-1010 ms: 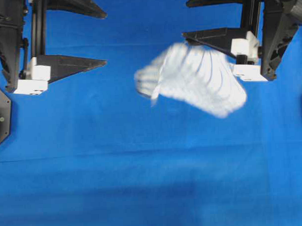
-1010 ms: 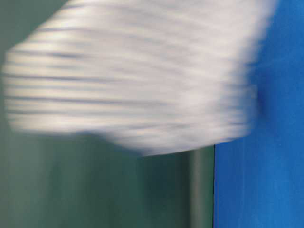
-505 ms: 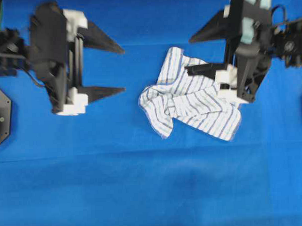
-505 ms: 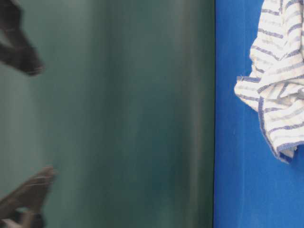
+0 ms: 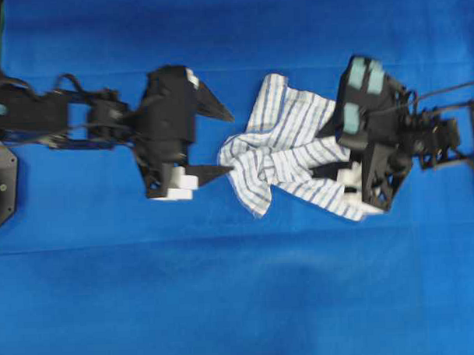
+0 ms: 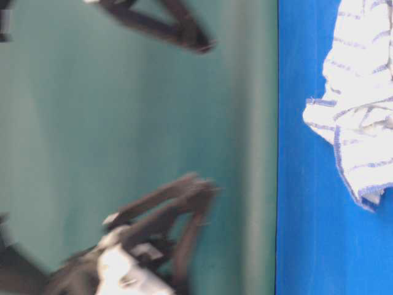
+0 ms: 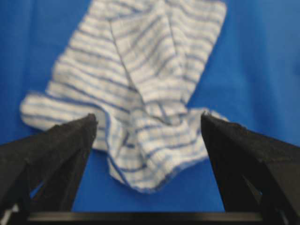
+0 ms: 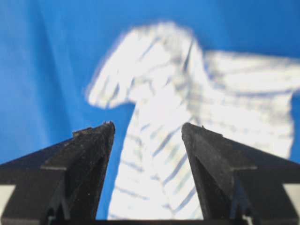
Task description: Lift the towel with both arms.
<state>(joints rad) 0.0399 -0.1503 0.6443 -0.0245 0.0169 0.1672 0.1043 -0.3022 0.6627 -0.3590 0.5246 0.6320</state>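
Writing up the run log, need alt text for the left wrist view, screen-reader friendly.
A crumpled white towel with thin blue stripes lies on a blue sheet, seen from just behind the left gripper. Its two black fingers stand wide open at the bottom corners, framing the towel's near edge, holding nothing.

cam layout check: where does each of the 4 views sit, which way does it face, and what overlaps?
Overhead exterior: above, looking straight down on the blue sheet; towel, left gripper and right gripper.
Table-level exterior: low at the sheet's edge, picture turned sideways; blurred black gripper parts, towel at right.
Left wrist: on the left arm, facing the towel between open fingers.
Right wrist: same, fingers open over the towel.
Shared: the towel appears in all four.
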